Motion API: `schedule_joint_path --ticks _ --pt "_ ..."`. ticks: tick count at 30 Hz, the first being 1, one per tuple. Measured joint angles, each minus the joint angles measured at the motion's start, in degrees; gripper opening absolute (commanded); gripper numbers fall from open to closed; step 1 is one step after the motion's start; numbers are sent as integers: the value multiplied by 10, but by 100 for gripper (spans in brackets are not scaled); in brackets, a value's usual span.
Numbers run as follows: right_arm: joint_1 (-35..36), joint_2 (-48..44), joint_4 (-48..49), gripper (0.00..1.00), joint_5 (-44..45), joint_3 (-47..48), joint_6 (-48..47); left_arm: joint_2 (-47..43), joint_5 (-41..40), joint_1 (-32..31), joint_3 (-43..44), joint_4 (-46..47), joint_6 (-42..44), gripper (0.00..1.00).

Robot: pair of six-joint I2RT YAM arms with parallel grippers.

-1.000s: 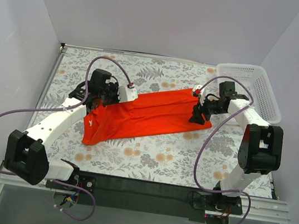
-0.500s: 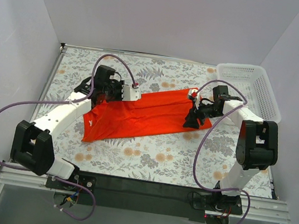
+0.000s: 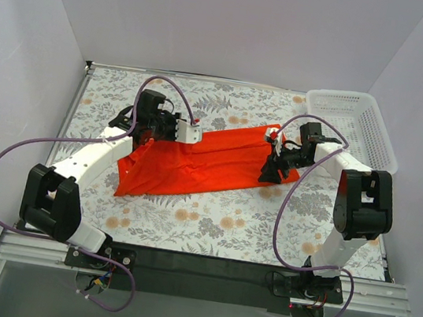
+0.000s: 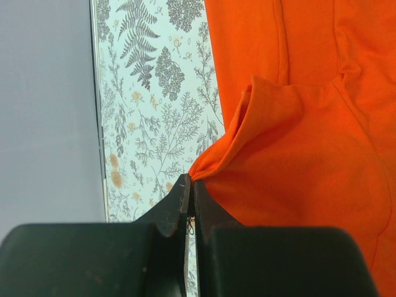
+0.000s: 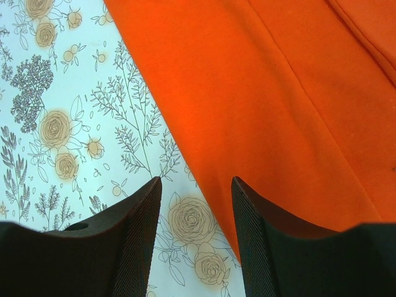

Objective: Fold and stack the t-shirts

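The plain orange-red cloth t-shirt [image 3: 204, 157] was pinched by the closed left fingers [image 4: 170, 213], probably for folding; the right fingers [image 5: 133, 235] were seen half open, empty

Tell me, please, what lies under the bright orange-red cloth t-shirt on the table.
The orange-red cloth t-shirt lies on the floral-patterned table cover, visible all around it. Whether anything else lies beneath cannot be seen: the cloth hides it.
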Motion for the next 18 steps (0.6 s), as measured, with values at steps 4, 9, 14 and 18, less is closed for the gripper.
schedule_joint_path --ticks 4,9,14,18 --pt "0 0 0 47 0 0 0 0 6 0 0 7 9 0" --pt "0 0 0 47 0 0 3 0 16 0 0 20 16 0" --pt "0 0 1 47 0 0 7 0 19 0 -2 28 18 0" --pt "0 0 1 47 0 0 9 0 20 3 -5 34 17 0"
